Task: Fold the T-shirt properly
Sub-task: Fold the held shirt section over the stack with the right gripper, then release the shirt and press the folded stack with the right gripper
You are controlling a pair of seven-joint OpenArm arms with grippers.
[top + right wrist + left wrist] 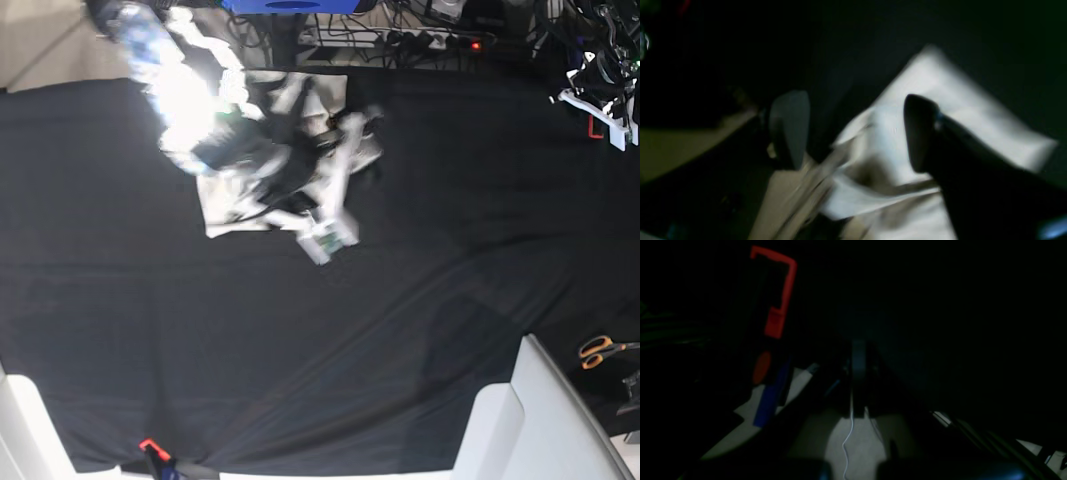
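1. Right, the T-shirt (268, 150) lies bunched and partly folded on the far left part of the bench (420, 300) in the base view, and my right arm is over it, smeared with motion blur.

2. From the right wrist view, the right gripper (853, 130) has its fingers (790, 126) spread wide, with cream cloth between and below them and nothing clamped that I can make out.

3. The left gripper I cannot judge: the left wrist view is nearly black, showing only a red frame (780, 290) and pale floor, and no cloth at all.

4. To do this step well, I'd say slow down first, since the blur means I'm guessing at edges.

5. Next I want one finger under a clean hem or fold edge, not into the crumpled middle, so I don't drag several layers.

6. My worry is pinching the black bench cloth along with the shirt, so I'd keep the fingers shallow.
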